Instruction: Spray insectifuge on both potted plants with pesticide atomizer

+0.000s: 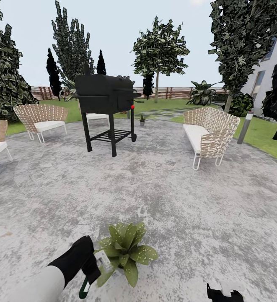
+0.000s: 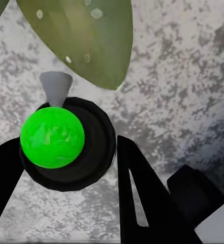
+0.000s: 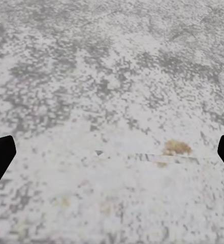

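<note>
The left gripper (image 1: 92,268) pinches the pesticide atomizer (image 1: 97,268) just left of the near potted plant (image 1: 125,251), which stands on the grey speckled paving (image 1: 155,188) at the front of the head view. In the left wrist view, the black fingers (image 2: 142,198) flank the atomizer's dark round top, with a bright green cap and a pale grey nozzle pointing at a broad leaf. Pale specks of insectifuge (image 1: 144,251) dot that plant's leaves. Beyond the plant, a black barbecue grill (image 1: 107,94) stands mid-paving, with wicker chairs (image 1: 42,117) left of it and a wicker bench (image 1: 209,134) to its right. A 2nd potted plant (image 1: 142,120) sits just right of the grill, at the paving's far edge. The right gripper (image 1: 224,293) hangs well right of the near plant, its fingertips (image 3: 0,155) spread wide over bare paving.
</note>
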Controlling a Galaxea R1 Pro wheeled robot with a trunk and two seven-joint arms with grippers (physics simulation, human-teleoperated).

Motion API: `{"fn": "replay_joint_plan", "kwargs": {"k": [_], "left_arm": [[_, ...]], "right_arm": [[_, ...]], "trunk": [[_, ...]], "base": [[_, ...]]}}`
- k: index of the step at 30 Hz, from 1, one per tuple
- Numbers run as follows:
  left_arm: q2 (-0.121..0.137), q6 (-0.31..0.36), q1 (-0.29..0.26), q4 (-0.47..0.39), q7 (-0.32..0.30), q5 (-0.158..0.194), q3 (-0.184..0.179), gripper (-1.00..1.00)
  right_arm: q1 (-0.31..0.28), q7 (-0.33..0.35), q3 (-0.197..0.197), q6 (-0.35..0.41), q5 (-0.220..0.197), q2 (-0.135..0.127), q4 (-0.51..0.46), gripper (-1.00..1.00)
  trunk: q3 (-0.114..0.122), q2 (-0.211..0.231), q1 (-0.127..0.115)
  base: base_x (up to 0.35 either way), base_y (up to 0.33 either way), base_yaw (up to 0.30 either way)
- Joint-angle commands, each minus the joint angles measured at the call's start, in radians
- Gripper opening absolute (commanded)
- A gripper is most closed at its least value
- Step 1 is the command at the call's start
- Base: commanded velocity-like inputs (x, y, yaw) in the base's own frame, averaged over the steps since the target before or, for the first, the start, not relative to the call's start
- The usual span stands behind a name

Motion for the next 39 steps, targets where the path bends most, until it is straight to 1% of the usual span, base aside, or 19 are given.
{"fn": "replay_joint_plan", "kwargs": {"k": [1, 3, 5, 7, 11, 13, 14, 17, 19, 20, 21, 22, 24, 26, 28, 32, 34, 36, 39], "left_arm": [[0.003, 0.002, 0.001, 0.000, -0.007, -0.007, 0.012, -1.00], [0.007, 0.001, 0.005, 0.006, -0.005, -0.012, 0.054, -1.00], [0.021, 0.000, 0.008, 0.008, -0.005, -0.012, 0.071, -1.00], [0.023, 0.001, 0.009, 0.007, -0.008, -0.011, 0.074, -1.00], [0.010, 0.013, -0.003, -0.002, -0.017, -0.014, 0.068, -1.00], [0.007, 0.051, -0.037, -0.009, -0.060, -0.018, 0.068, -1.00], [0.006, 0.082, -0.076, -0.009, -0.104, -0.019, 0.067, -1.00], [0.005, 0.120, -0.149, -0.009, -0.173, -0.028, 0.065, -1.00], [0.004, 0.126, -0.178, 0.000, -0.197, -0.063, 0.065, -1.00], [0.004, 0.127, -0.182, 0.003, -0.232, -0.095, 0.065, -1.00], [0.005, 0.127, -0.182, 0.004, -0.252, -0.112, 0.065, -1.00], [0.006, 0.127, -0.179, 0.005, -0.319, -0.182, 0.065, -1.00], [0.006, 0.126, -0.176, 0.005, -0.353, -0.232, 0.066, -1.00], [0.006, 0.124, -0.174, 0.005, -0.367, -0.254, 0.067, -1.00], [0.006, 0.121, -0.174, 0.005, -0.372, -0.263, 0.067, -1.00], [0.004, 0.120, -0.173, 0.005, -0.374, -0.265, 0.066, -1.00], [0.005, 0.118, -0.173, 0.005, -0.392, -0.266, 0.065, -1.00], [0.006, 0.116, -0.174, 0.005, -0.414, -0.266, 0.048, -1.00], [0.008, 0.115, -0.172, 0.006, -0.424, -0.265, -0.031, -1.00]], "right_arm": [[-0.001, -0.005, -0.006, -0.004, 0.011, 0.000, 0.002, 1.00], [-0.001, -0.005, -0.006, -0.004, 0.011, 0.000, 0.002, 1.00], [-0.001, -0.005, -0.006, -0.004, 0.011, 0.000, 0.002, 1.00], [-0.001, -0.005, -0.006, -0.004, 0.011, 0.000, 0.002, 1.00], [-0.001, -0.005, -0.006, -0.004, 0.011, 0.000, 0.002, 1.00], [-0.001, -0.005, -0.006, -0.004, 0.011, 0.000, 0.002, 1.00], [-0.001, -0.005, -0.006, -0.004, 0.011, 0.000, 0.002, 1.00], [-0.001, -0.005, -0.006, -0.004, 0.011, 0.000, 0.002, 1.00], [-0.001, -0.005, -0.006, -0.004, 0.011, 0.000, 0.002, 1.00], [-0.001, -0.005, -0.006, -0.004, 0.010, 0.000, 0.001, 1.00], [-0.001, -0.005, -0.006, -0.004, 0.010, 0.000, 0.001, 1.00], [-0.001, -0.006, -0.007, -0.004, 0.009, 0.000, 0.000, 1.00], [-0.001, -0.006, -0.006, -0.004, 0.009, 0.000, 0.000, 1.00], [-0.001, -0.006, -0.007, -0.004, 0.009, 0.000, 0.000, 1.00], [-0.001, -0.006, -0.007, -0.004, 0.009, 0.000, 0.000, 1.00], [-0.001, -0.006, -0.006, -0.004, 0.009, 0.000, 0.000, 1.00], [-0.001, -0.006, -0.007, -0.004, 0.009, 0.000, 0.000, 1.00], [-0.001, -0.006, -0.006, -0.004, 0.009, 0.000, 0.000, 1.00], [-0.001, -0.006, -0.007, -0.004, 0.009, 0.000, 0.000, 1.00]], "trunk": [[-0.001, 0.000, 0.000], [-0.001, 0.000, 0.000], [-0.001, 0.000, 0.000], [-0.001, 0.000, 0.000], [-0.001, 0.000, 0.000], [-0.001, 0.000, 0.000], [-0.001, 0.000, 0.000], [-0.001, 0.000, 0.000], [-0.001, 0.000, 0.000], [-0.001, 0.000, 0.000], [-0.001, 0.000, 0.000], [-0.001, 0.000, 0.000], [-0.001, 0.000, 0.000], [-0.001, 0.000, 0.000], [0.000, 0.000, 0.000], [0.000, 0.000, 0.000], [0.000, 0.000, 0.000], [0.000, 0.000, 0.000], [0.000, 0.000, 0.000]], "base": [[0.000, 0.000, 0.000], [0.000, 0.000, 0.000], [0.000, 0.000, 0.000], [0.000, 0.000, 0.000], [0.000, 0.000, 0.000], [0.000, 0.000, 0.000], [0.000, 0.000, 0.000], [0.000, 0.000, 0.000], [0.000, 0.000, 0.000], [0.000, 0.000, 0.000], [0.000, 0.000, 0.000], [0.000, 0.000, 0.000], [0.000, 0.000, -0.033], [0.000, 0.000, -0.187], [0.000, 0.000, -0.252], [0.064, 0.000, -0.136], [0.235, 0.000, -0.016], [0.087, 0.000, -0.004], [0.013, 0.000, -0.001]]}}
